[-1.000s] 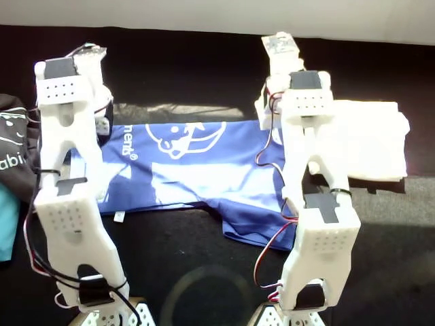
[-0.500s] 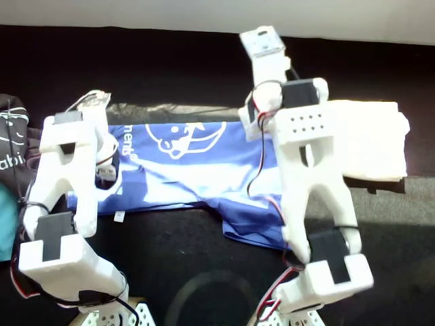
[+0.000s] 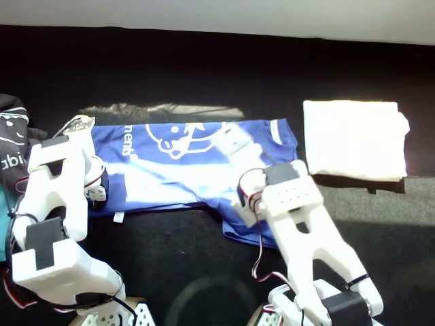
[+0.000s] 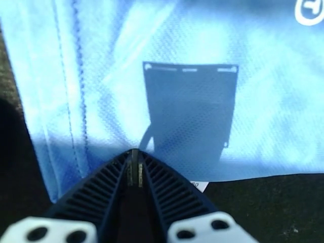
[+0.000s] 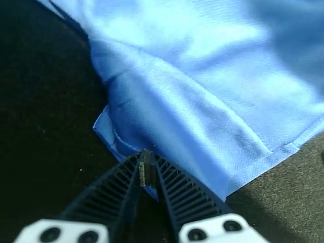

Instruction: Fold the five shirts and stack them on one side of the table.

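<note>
Both arms pulled back; left gripper [image 4: 134, 169], right gripper [image 5: 146, 173] clenched over rumpled, half-folded blue shirt [image 3: 190, 166].

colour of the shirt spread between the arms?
Blue shirt with a white printed graphic; clearest in the high view.

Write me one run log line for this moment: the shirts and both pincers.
blue shirt: lying mid-table | white shirt: folded, right side | left pincer: shut, over blue shirt's edge | right pincer: shut, at blue shirt's corner
</note>
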### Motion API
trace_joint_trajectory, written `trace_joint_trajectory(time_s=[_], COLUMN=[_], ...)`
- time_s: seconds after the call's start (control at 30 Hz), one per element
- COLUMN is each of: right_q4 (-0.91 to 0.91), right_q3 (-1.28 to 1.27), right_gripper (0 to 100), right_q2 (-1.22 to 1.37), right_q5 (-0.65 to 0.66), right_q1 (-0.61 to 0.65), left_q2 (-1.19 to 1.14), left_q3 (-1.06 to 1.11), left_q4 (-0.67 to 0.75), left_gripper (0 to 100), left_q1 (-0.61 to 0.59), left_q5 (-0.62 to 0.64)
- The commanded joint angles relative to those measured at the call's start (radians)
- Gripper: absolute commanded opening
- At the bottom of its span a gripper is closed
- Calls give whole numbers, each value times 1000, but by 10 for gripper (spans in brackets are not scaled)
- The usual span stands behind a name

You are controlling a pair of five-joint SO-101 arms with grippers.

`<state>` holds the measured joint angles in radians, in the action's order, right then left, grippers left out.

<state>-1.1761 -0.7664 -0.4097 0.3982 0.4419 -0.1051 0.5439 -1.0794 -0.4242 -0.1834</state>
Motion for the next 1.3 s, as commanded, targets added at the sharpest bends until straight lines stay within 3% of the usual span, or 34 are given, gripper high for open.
trace_joint_trajectory(time_s=[0.0,0.3,0.7,0.8,0.87,1.27], right_q4=[13,62,237,266,246,-38], right_q3=[-58,-81,-68,-56,-18,191], right_gripper=[9,104,104,50,3,6], right_q2=[-39,-33,271,272,272,105], right_q5=[23,20,-25,-25,-25,-18], right_q1=[59,116,111,85,61,-10], left_q2=[30,22,22,22,22,22], left_q3=[51,70,73,74,74,74], left_q4=[80,103,123,123,123,123], left_gripper=[10,10,10,10,10,10], left_q1=[-12,-10,-10,-10,-10,-10], left_q5=[-5,-3,-3,-3,-3,-3])
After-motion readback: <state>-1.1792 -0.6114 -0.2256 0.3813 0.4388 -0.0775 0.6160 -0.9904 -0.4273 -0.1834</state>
